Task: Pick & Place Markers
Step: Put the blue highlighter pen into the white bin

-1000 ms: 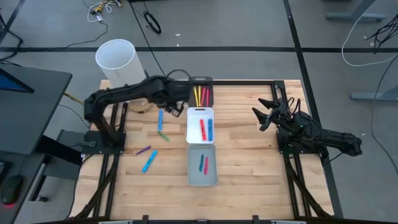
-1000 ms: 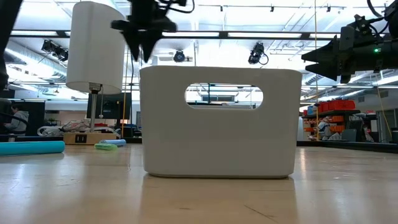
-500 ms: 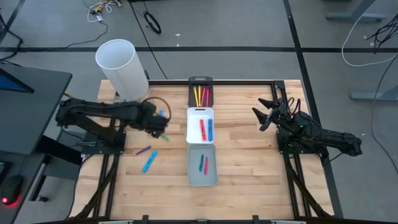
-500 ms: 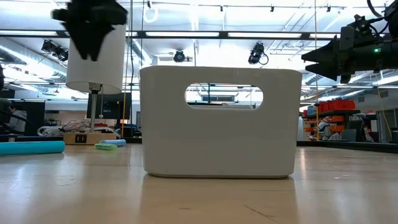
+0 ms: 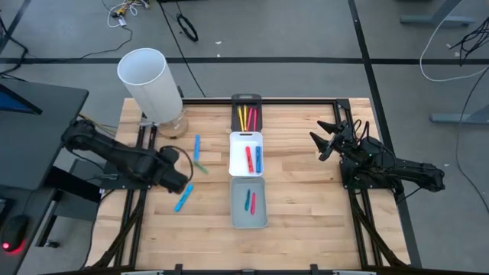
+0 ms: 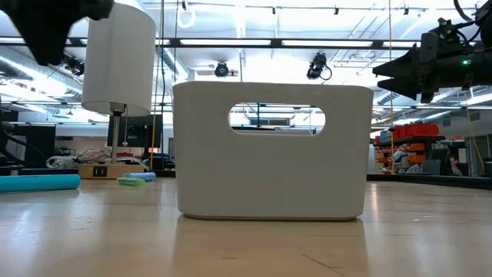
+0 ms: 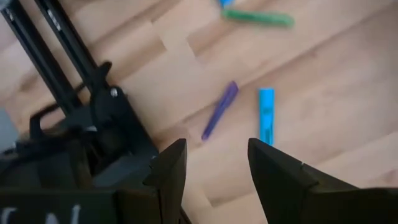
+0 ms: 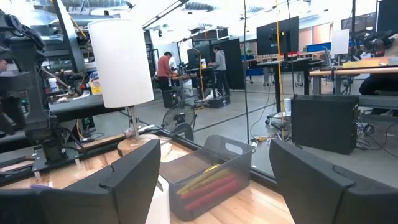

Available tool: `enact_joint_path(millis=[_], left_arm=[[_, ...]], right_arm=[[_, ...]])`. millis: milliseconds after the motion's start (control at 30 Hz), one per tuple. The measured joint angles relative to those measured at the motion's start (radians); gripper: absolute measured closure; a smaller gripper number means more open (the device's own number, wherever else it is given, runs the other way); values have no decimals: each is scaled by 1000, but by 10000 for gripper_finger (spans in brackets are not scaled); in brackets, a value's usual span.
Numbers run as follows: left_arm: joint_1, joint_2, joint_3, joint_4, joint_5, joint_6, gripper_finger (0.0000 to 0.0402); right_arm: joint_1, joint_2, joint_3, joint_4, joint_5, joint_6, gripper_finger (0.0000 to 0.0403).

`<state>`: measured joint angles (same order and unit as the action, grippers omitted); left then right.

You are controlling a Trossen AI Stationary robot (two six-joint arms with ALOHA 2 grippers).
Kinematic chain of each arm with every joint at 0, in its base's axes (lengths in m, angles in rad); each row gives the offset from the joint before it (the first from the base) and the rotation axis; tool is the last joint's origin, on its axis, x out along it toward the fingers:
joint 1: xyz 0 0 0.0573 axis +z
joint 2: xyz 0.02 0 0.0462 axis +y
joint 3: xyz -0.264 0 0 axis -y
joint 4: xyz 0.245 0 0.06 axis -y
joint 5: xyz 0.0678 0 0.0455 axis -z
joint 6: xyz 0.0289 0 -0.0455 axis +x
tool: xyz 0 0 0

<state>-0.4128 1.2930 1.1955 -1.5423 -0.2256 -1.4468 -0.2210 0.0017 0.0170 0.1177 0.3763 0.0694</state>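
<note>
Loose markers lie flat on the wooden table's left half: a blue one (image 5: pixel 196 147), a green one (image 5: pixel 201 166), another blue one (image 5: pixel 183 198) and a purple one (image 7: pixel 219 111). My left gripper (image 5: pixel 177 182) hangs open above the purple marker, pointing down, with nothing between its fingers (image 7: pixel 171 168). It hides that marker in the high view. More markers lie in the black tray (image 5: pixel 246 101), the white tray (image 5: pixel 246 137) and the grey tray (image 5: pixel 248 221). My right gripper (image 5: pixel 325 141) waits open at the table's right side, held level.
A tall white cylinder (image 5: pixel 149 80) stands on a round base at the far left corner. The three trays form a row down the table's middle. Black frame bars (image 7: pixel 68 68) run along the left edge beside my left gripper. Bare wood lies between the trays and my right arm.
My left gripper has swung from beside the black tray at the far side toward the table's left and near edge, sinking a little. It now hangs over the purple marker. Its fingers keep the same gap. No marker has moved.
</note>
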Motion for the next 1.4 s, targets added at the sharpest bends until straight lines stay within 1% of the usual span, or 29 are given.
enact_joint_path(millis=[167, 367, 467, 600, 767, 900, 1000, 1133, 1200, 1400], left_arm=[[-70, 0, -1, 19, 41, -67, 225], [-98, 49, -5, 46, 63, -87, 225], [-98, 69, -34, 87, 66, -103, 225], [-102, 69, -117, 201, 94, -193, 225], [-109, 69, -252, 412, 139, -219, 225], [-109, 69, -355, 585, 142, -234, 225], [-109, 72, -418, 674, 141, -261, 225], [-109, 114, -461, 725, 138, -274, 225], [-109, 141, -465, 762, 138, -270, 225], [-109, 216, -466, 786, 134, -270, 225]], right_arm=[[0, 0, 0, 0, 0, 0, 101], [0, 0, 0, 0, 0, 0, 101], [0, 0, 0, 0, 0, 0, 101], [0, 0, 0, 0, 0, 0, 101], [0, 0, 0, 0, 0, 0, 101], [0, 0, 0, 0, 0, 0, 101], [0, 0, 0, 0, 0, 0, 101], [0, 0, 0, 0, 0, 0, 101], [0, 0, 0, 0, 0, 0, 101], [0, 0, 0, 0, 0, 0, 101]])
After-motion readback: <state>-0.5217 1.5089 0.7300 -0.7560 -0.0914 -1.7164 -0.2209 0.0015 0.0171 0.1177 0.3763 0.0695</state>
